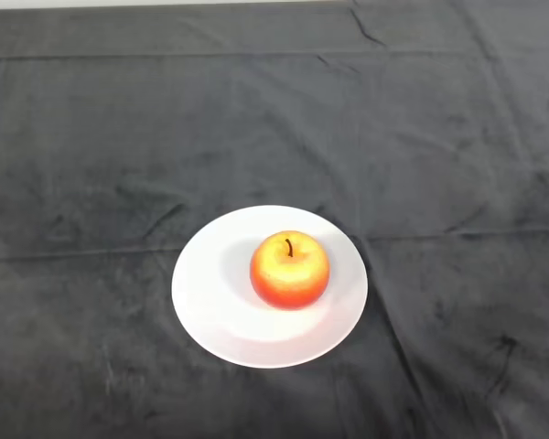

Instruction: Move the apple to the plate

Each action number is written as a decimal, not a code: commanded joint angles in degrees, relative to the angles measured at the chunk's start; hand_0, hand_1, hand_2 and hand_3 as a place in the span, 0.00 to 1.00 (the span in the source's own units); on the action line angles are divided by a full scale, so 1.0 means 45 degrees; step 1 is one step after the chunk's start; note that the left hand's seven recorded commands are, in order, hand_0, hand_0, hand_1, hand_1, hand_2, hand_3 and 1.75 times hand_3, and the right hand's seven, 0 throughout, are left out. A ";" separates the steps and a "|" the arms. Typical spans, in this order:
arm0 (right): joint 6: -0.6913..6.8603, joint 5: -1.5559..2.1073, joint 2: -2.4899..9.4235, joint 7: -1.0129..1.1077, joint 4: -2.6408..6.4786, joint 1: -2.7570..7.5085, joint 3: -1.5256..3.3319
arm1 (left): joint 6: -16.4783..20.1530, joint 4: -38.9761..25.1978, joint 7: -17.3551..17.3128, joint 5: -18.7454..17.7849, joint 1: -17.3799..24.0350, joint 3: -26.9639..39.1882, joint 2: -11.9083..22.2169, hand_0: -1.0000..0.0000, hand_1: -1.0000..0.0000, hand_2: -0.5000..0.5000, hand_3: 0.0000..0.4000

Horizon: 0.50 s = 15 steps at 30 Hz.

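A red and yellow apple (289, 269) with a dark stem stands upright on a white round plate (210, 302), a little right of the plate's middle. The plate lies on the dark cloth, slightly below the middle of the head view.
The dark cloth (91, 165) covers the whole table, with creases and folds across it. The table's far edge runs along the top of the view.
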 commanded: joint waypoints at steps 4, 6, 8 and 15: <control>-0.0093 0.0185 -0.0316 0.0069 -0.0196 -0.0318 -0.0214 | -0.0410 0.0733 -0.0136 -0.0191 0.0092 0.0566 0.1083 1.00 1.00 0.50 0.00; -0.0095 0.0185 -0.0318 0.0071 -0.0190 -0.0320 -0.0216 | -0.0443 0.0859 -0.0171 -0.0231 0.0102 0.0652 0.1136 1.00 1.00 0.50 0.00; -0.0096 0.0185 -0.0320 0.0074 -0.0184 -0.0322 -0.0217 | -0.0476 0.0978 -0.0189 -0.0257 0.0104 0.0721 0.1171 1.00 1.00 0.50 0.00; -0.0100 0.0184 -0.0326 0.0082 -0.0166 -0.0329 -0.0223 | -0.0509 0.1363 -0.0229 -0.0320 0.0046 0.0905 0.1283 1.00 1.00 0.50 0.00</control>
